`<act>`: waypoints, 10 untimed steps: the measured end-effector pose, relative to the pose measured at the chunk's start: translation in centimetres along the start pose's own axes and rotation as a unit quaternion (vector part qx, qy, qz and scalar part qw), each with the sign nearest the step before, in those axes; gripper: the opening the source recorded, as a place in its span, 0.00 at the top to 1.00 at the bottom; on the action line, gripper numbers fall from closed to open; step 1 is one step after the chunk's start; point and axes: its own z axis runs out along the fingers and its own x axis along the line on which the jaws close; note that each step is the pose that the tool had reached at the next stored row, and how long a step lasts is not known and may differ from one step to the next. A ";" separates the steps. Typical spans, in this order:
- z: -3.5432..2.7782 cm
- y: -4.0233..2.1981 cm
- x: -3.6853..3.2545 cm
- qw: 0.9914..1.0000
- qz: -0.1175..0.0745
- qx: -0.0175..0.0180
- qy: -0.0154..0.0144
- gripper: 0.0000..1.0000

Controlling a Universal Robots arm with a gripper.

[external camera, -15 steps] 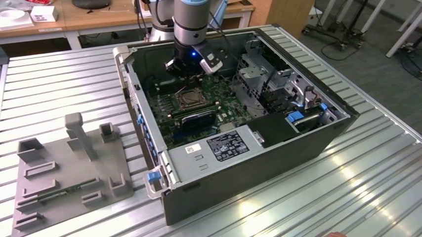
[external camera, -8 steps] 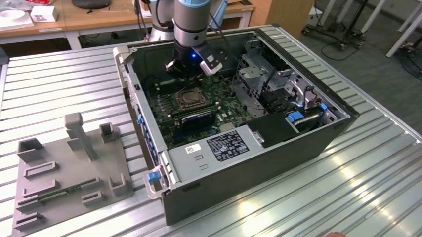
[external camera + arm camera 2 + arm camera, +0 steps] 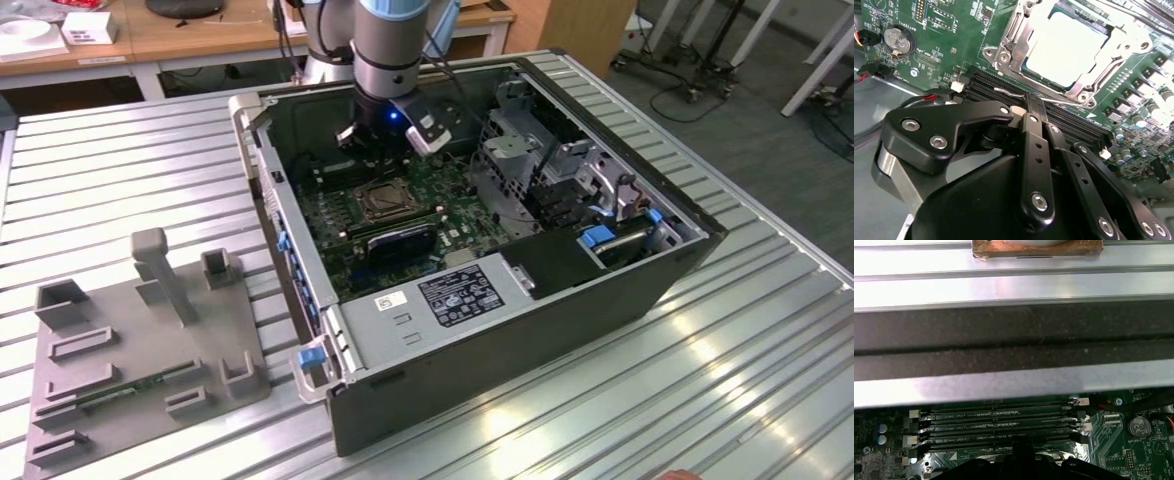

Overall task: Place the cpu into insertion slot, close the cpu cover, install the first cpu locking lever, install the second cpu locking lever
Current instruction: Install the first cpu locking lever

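Note:
The cpu (image 3: 1064, 47), a pale square chip, lies in its socket on the green motherboard. The cpu cover (image 3: 1015, 47), a shiny metal frame, lies flat around it. In the exterior view the socket (image 3: 380, 203) sits in the middle of the board inside the open computer case (image 3: 641, 290). My gripper (image 3: 1029, 104) hangs over the memory slots (image 3: 999, 427) just beside the socket, its black fingers (image 3: 1035, 150) drawn together with nothing between them. In the exterior view my gripper (image 3: 378, 150) is a little behind the socket. A thin metal lever (image 3: 1006, 91) runs along the socket's near edge.
The case stands on a ribbed metal table (image 3: 747, 380). Drive cages and cables (image 3: 561, 170) fill the case on the exterior view's right. A grey fixture (image 3: 147, 340) with upright posts lies on the table at the exterior view's left. A coin battery (image 3: 898, 40) sits on the board.

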 end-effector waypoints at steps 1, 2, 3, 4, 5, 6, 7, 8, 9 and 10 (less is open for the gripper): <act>0.03 0.00 -0.07 1.000 0.000 0.000 0.000 0.89; 0.07 0.00 -0.15 1.000 0.000 0.000 0.000 0.89; 0.10 0.00 -0.21 1.000 0.000 0.000 0.000 0.89; 0.12 0.00 -0.28 1.000 0.000 0.000 0.000 0.89; 0.14 0.00 -0.34 1.000 0.000 0.000 0.000 0.89; 0.17 0.00 -0.40 1.000 0.000 0.000 0.000 0.89; 0.20 0.00 -0.45 1.000 0.000 0.000 0.000 0.89; 0.23 -0.01 -0.49 1.000 0.000 0.000 0.000 0.89; 0.27 -0.01 -0.52 1.000 0.000 0.000 0.000 0.89; 0.31 -0.02 -0.54 1.000 0.000 0.000 0.000 0.89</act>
